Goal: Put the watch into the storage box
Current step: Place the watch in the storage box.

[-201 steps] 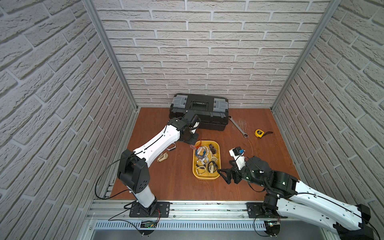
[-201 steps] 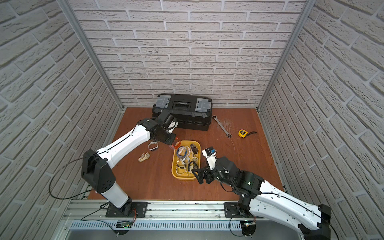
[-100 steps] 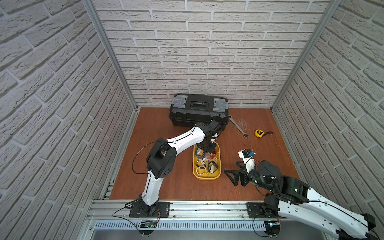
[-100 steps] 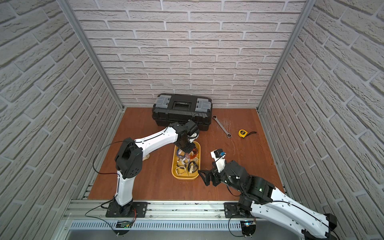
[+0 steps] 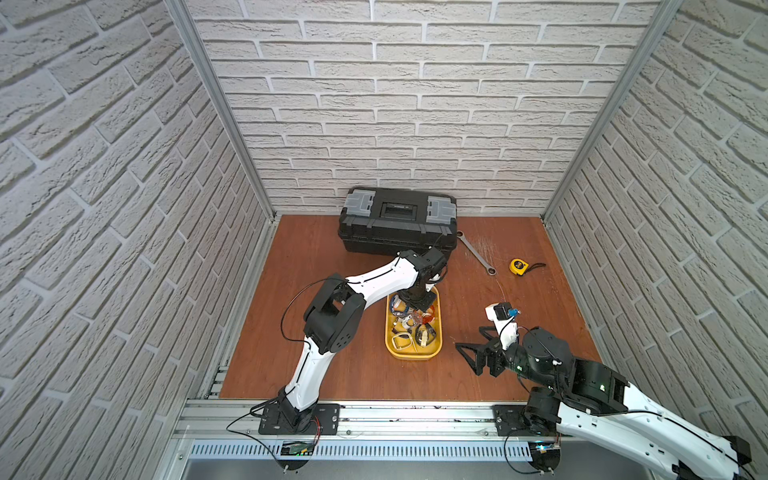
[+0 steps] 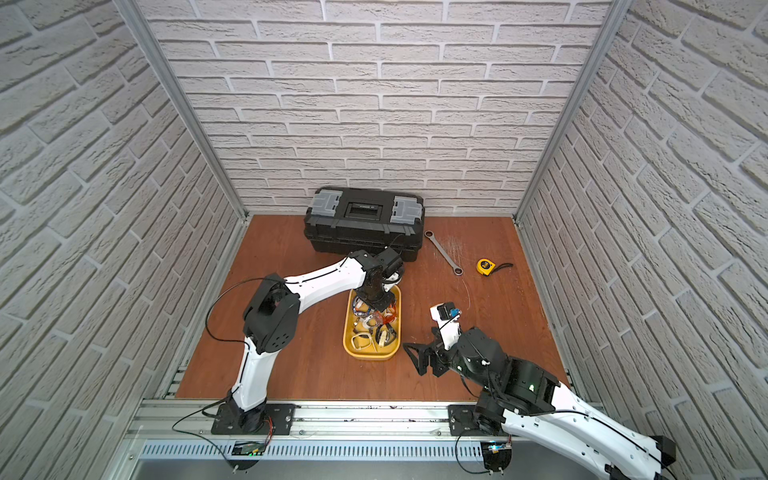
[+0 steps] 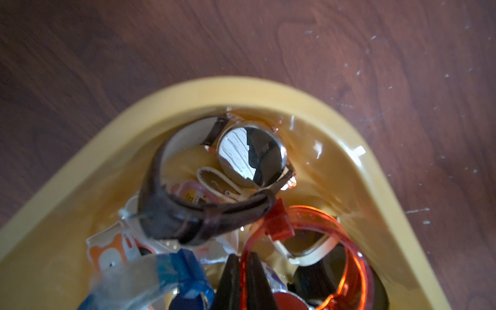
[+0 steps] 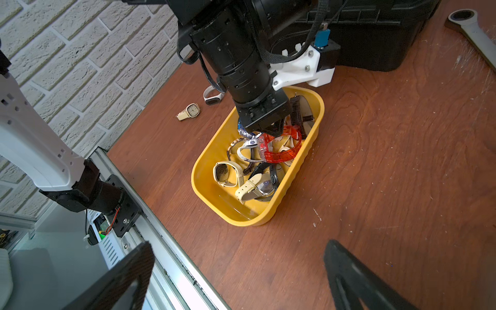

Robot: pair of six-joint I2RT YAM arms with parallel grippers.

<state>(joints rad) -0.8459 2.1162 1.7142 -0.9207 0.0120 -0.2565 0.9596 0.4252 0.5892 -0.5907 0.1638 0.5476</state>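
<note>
Brown-strapped watch [image 7: 251,154] lies in the yellow plastic storage box [image 7: 241,92].
Your left jaws: nearly shut; right jaws spread wide.

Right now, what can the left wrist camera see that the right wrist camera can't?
Only the left wrist camera: the mirror-shiny round case of the brown-strapped watch. Only the right wrist camera: a cream watch and a white band lying on the table, the black toolbox and the wrench. Both: the yellow storage box and the orange see-through watch in it.
</note>
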